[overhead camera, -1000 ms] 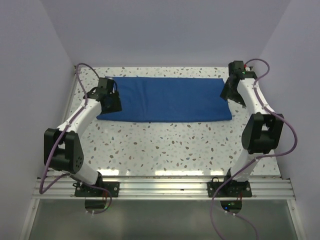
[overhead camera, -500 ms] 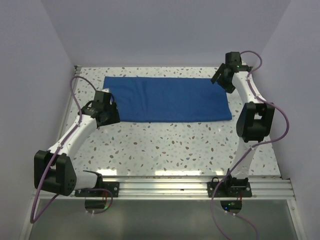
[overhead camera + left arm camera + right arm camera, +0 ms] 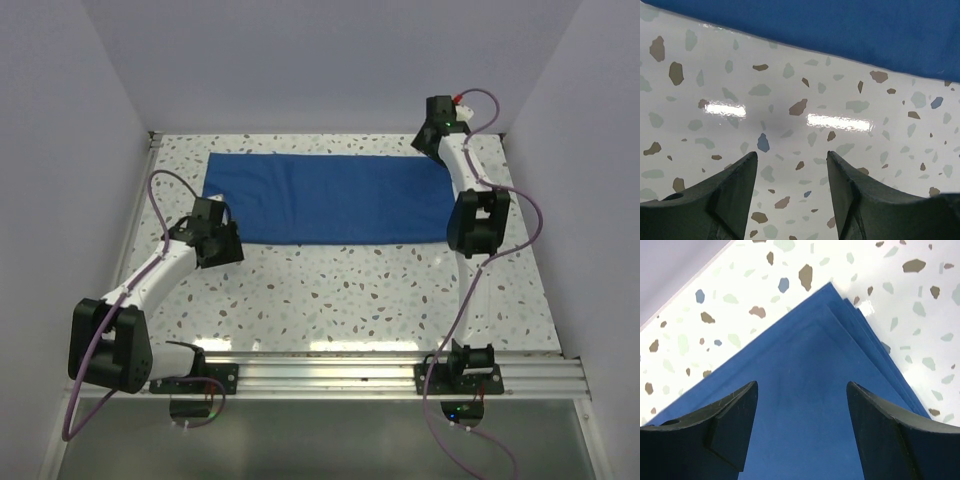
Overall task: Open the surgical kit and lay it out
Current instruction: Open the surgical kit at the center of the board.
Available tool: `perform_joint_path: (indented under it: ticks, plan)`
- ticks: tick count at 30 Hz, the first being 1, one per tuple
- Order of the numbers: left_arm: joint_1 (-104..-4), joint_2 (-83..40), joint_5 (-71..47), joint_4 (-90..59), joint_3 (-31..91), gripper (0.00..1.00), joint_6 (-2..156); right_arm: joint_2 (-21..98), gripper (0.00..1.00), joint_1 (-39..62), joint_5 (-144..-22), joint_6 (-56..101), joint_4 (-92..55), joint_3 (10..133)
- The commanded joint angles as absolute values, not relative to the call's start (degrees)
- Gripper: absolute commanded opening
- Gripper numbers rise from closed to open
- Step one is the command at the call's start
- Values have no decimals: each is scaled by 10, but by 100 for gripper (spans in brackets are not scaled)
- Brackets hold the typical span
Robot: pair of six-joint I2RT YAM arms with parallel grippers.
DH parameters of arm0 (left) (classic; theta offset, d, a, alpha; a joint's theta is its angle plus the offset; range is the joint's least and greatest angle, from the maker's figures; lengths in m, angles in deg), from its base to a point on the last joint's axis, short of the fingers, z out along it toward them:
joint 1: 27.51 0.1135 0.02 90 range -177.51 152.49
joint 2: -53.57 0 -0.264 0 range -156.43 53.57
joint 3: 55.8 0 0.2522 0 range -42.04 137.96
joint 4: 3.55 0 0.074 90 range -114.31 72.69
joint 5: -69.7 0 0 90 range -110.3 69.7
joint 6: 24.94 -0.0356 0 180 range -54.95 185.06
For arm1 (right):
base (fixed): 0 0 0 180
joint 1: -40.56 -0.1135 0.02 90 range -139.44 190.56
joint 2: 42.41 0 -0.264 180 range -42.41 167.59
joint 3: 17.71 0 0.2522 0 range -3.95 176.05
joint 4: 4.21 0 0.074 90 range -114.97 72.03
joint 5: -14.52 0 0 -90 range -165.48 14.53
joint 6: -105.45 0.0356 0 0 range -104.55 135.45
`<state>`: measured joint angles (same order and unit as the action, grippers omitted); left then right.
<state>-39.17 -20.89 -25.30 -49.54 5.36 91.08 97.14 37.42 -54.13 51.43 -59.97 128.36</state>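
The royal-blue cloth wrap lies folded flat across the back of the table. My left gripper is open and empty just off the cloth's front left corner; in the left wrist view it is over bare table, the cloth edge beyond it. My right gripper is open and empty over the cloth's far right corner; in the right wrist view the layered blue corner lies between the jaws. The steel tray and the instruments are out of view.
The speckled white table runs to walls at the left, back and right. A metal rail with both arm bases lines the near edge.
My left gripper has pulled back off the cloth's left end toward the front. My right gripper has moved from the cloth's right edge up to its far right corner.
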Motion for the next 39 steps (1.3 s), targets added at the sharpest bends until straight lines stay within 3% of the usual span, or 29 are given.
perform_joint_path:
  ticks: [1, 14, 21, 24, 28, 30, 31, 34, 39]
  plan:
    - [-393, -205, -232, -461, 38, 61, 915, 994, 75, 376, -474, 506, -559, 1330]
    - [-393, -195, -235, -496, 61, 61, 893, 1106, 75, 382, -438, 487, -513, 1419]
    - [-392, -205, -235, -501, 77, 61, 887, 1118, 70, 391, -429, 497, -526, 1398]
    - [-392, -207, -235, -502, 78, 61, 884, 1123, 52, 392, -433, 500, -536, 1392]
    - [-393, -211, -234, -503, 76, 61, 883, 1118, 20, 391, -435, 504, -533, 1377]
    - [-392, -211, -232, -503, 74, 61, 885, 1117, 14, 392, -437, 503, -535, 1378]
    - [-393, -210, -232, -502, 74, 61, 884, 1115, 7, 392, -436, 502, -536, 1378]
    - [-392, -208, -235, -504, 74, 61, 887, 1099, 0, 392, -434, 499, -537, 1369]
    - [-392, -202, -250, -511, 88, 61, 890, 1066, 0, 392, -460, 496, -520, 1359]
